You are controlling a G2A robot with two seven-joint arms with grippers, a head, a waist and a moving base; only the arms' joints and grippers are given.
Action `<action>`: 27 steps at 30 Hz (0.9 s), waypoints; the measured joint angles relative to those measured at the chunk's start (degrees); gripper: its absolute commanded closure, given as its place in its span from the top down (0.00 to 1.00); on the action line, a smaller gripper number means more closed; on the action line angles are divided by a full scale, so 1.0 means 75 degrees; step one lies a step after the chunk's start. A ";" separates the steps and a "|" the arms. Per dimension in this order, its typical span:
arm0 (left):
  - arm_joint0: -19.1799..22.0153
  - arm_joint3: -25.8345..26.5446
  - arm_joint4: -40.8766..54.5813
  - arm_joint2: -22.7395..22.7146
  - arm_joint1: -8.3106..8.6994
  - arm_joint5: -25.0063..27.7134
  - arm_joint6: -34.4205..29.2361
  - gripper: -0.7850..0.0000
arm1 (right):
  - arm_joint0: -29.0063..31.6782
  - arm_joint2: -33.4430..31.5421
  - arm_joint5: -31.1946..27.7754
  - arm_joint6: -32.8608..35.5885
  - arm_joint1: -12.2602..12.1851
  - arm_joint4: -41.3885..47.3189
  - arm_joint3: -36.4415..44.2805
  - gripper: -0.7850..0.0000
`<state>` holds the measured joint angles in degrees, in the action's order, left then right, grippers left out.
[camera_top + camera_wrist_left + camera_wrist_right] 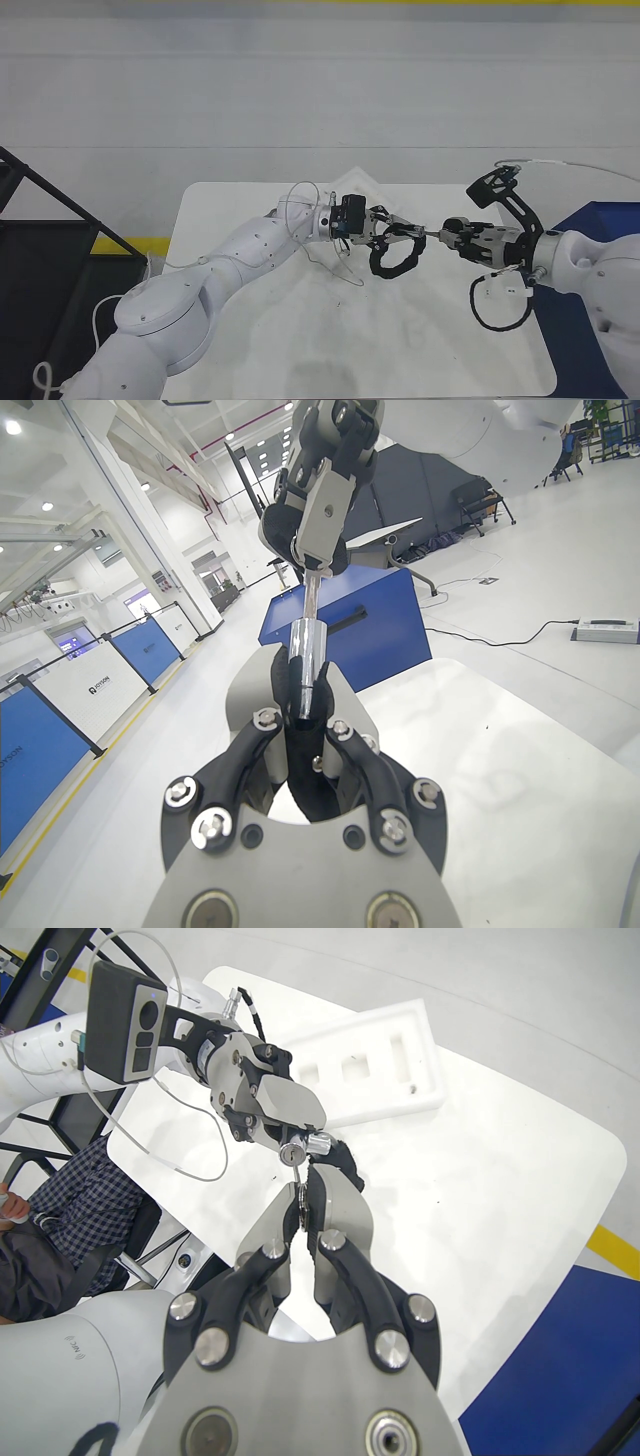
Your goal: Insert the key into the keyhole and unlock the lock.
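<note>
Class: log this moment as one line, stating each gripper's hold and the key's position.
left gripper shut on lock | right gripper shut on key | key tip at keyhole | both held above table

White table, rounded corners. Pale grey floor with a yellow line. Blue cabinet just beside the table. Blue and white barrier panels along an aisle. Round ceiling lights. Black chairs far off.
</note>
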<state>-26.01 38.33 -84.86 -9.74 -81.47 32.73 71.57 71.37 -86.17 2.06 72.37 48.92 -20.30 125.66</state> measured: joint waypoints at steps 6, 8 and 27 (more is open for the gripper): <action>-0.0006 0.0051 -0.0100 0.0000 -0.0007 -0.0017 0.0018 0.00 | -0.0044 0.0045 0.0032 -0.0057 -0.0016 0.0027 -0.0035 0.00; -0.0010 0.0066 -0.0116 0.0000 -0.0011 -0.0009 0.0010 0.00 | -0.0062 0.0066 0.0040 -0.0067 -0.0021 0.0037 -0.0059 0.00; -0.0039 0.0204 0.0136 0.0000 0.0010 0.0040 -0.0039 0.00 | -0.0278 0.0430 0.0118 -0.0089 -0.0055 0.0049 -0.0194 0.00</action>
<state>-26.31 39.86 -83.84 -9.74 -81.39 33.03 71.27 69.29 -82.94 2.95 71.71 48.51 -19.93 124.21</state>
